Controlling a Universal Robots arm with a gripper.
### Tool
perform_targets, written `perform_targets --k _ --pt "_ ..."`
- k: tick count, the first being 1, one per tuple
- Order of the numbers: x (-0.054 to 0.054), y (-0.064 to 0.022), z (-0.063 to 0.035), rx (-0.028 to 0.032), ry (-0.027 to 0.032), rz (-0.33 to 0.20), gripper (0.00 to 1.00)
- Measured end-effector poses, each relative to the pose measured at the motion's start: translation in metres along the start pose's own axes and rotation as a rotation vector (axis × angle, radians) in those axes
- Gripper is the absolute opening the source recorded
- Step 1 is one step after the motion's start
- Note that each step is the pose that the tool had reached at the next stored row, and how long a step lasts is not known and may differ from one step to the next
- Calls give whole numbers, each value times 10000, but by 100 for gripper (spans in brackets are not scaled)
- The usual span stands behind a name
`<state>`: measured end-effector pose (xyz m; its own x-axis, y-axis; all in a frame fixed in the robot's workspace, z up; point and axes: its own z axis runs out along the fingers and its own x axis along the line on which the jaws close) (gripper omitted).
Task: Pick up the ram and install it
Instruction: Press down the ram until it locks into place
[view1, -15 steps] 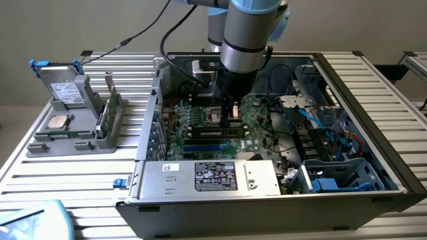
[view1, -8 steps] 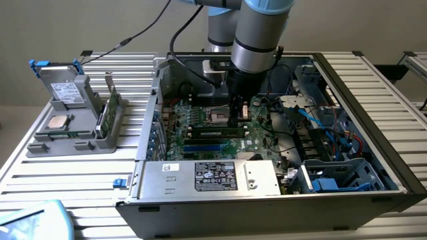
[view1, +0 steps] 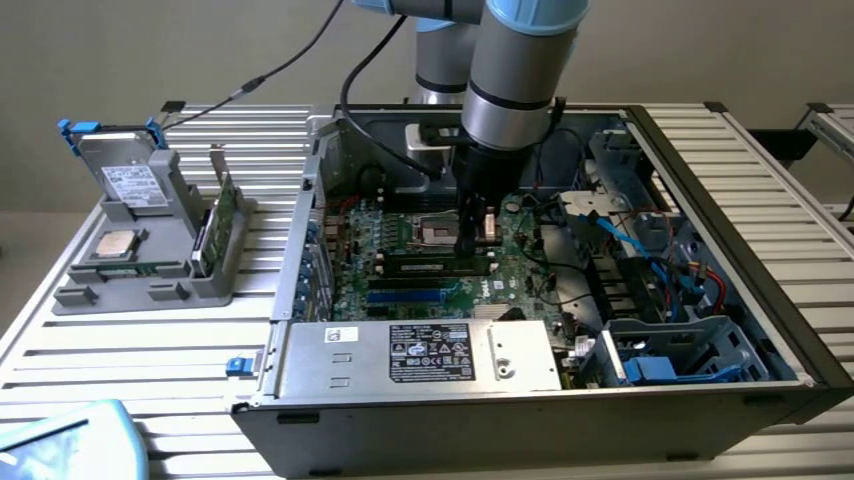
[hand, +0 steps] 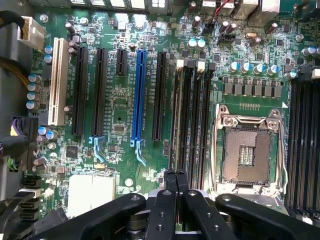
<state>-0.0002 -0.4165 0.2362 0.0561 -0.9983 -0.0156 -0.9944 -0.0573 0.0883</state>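
The ram (view1: 424, 266) lies lengthwise in a memory slot on the green motherboard (view1: 350, 262) inside the open computer case (view1: 747, 190). In the wrist view it appears edge-on as a thin strip (hand: 175, 115) in the slot nearest the long black card slots. My gripper (view1: 467, 246) points straight down over one end of it, fingers pressed together with nothing between them. The closed gripper (hand: 175, 175) is seen from the wrist directly above the ram's edge; whether it touches the edge I cannot tell.
The empty processor socket (hand: 247, 155) sits beside the memory slots, and a blue card slot (hand: 138, 95) lies on their other side. A silver power supply (view1: 414, 355) fills the case's front left. At the exterior view's left, a grey holder (view1: 147, 290) carries a processor chip (view1: 118, 243), a drive and a bracketed card (view1: 220, 215).
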Motion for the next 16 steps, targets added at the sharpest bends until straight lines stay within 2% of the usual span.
perform_targets --k 16 --pt "-3 -10 110 -3 5 7 10"
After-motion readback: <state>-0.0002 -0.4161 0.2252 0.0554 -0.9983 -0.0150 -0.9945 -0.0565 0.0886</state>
